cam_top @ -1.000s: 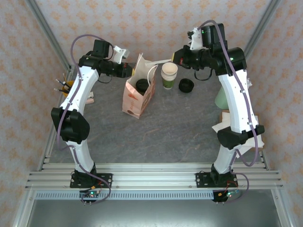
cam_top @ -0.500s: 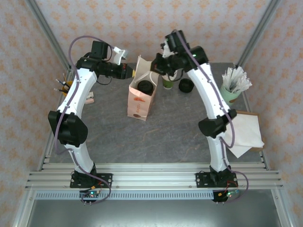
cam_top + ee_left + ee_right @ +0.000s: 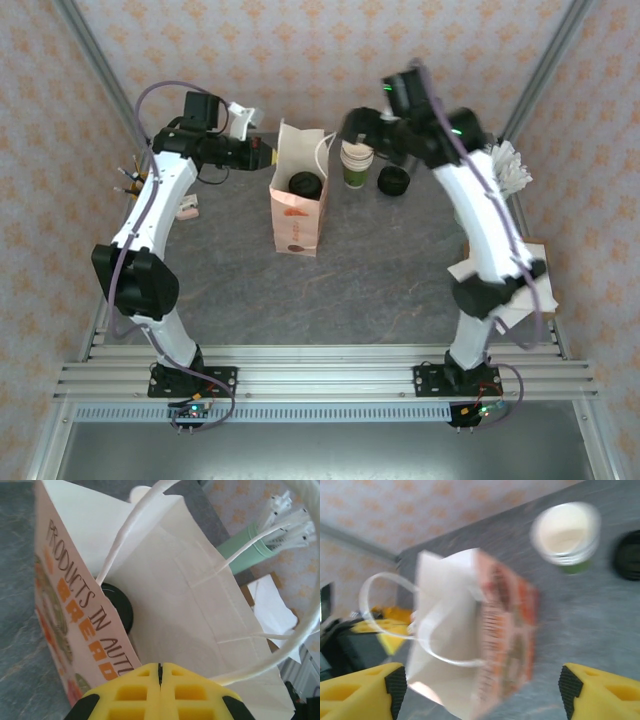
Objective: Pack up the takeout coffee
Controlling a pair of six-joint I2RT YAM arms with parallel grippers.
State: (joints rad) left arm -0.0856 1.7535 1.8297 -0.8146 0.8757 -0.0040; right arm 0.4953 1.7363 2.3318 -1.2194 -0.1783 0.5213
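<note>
Takeout coffee (image 3: 305, 185) sits inside the paper bag (image 3: 298, 225), black lid up. I see the left gripper (image 3: 160, 672) pinched tight on the bag's rim. The right gripper (image 3: 480, 690) hangs just beside the bag, jaws spread wide, gripping nothing.

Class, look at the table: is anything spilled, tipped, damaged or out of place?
Nothing is spilled or damaged. The paper bag stands upright with the takeout coffee inside, its black lid on. The only stray item is a loose black lid lying on the table beside the stack of cups.
</note>
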